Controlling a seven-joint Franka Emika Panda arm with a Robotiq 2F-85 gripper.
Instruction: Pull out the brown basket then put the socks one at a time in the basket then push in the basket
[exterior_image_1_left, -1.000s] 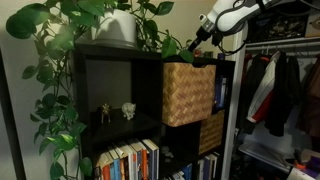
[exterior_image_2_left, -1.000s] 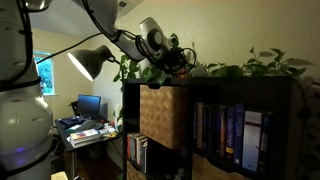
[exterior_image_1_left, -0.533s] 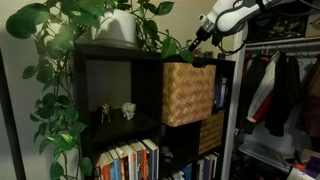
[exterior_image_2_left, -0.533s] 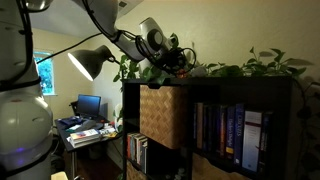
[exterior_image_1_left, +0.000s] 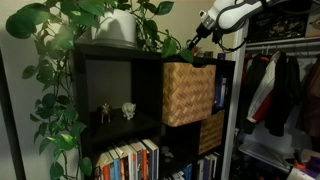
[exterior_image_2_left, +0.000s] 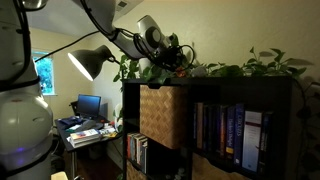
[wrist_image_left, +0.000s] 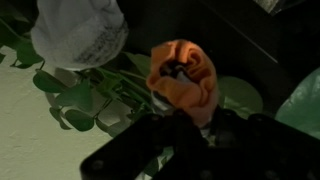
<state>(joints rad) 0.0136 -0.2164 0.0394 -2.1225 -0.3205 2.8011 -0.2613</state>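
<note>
The gripper (wrist_image_left: 185, 112), pinched on an orange sock (wrist_image_left: 183, 75) among plant leaves (wrist_image_left: 50, 80) atop the shelf (exterior_image_1_left: 100, 50), could snag a stem or drop it beside the brown basket (exterior_image_1_left: 188, 92) jutting from its cubby below.

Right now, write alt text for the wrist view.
An orange sock sits at centre frame, apparently pinched in the dark tool that enters from the bottom edge. A white knit item, likely another sock, lies at upper left among green leaves.
</note>
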